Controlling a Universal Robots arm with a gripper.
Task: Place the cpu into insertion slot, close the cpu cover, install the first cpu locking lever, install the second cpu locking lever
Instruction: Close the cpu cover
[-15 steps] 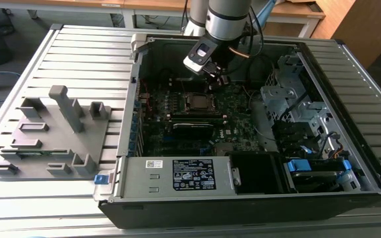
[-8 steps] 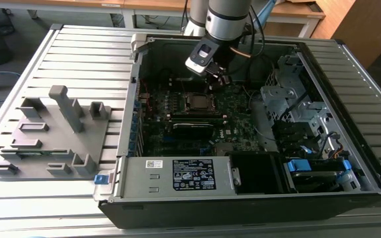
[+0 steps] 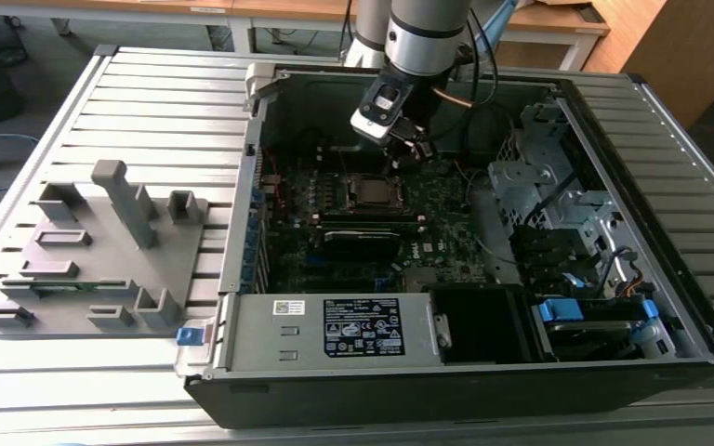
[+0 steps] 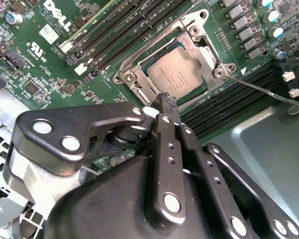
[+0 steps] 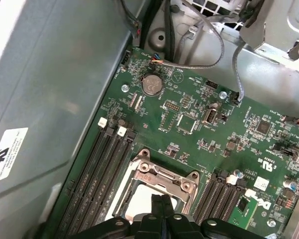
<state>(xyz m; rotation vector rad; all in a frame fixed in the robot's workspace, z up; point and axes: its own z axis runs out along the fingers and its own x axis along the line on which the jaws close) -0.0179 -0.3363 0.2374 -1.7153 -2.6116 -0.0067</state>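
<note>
grey-silver square cpu [image 4: 175,74] lies flat in insertion slot [image 3: 352,190] w/ thin silver cpu cover [image 4: 199,42] framing it. wire locking lever [image 4: 261,89] sticks out sideways over ram slots [image 4: 229,109]. black tool [image 4: 167,99], fingers pressed together, tip at cover's edge; arm [image 3: 426,32] drops steeply into pc case [image 3: 456,372].

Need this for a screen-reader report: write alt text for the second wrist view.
The gripper, jaws together, hangs close over one edge of the cpu cover, which lies flat around the cpu on a green motherboard. A thin metal lever juts out from one corner of the cover.
</note>
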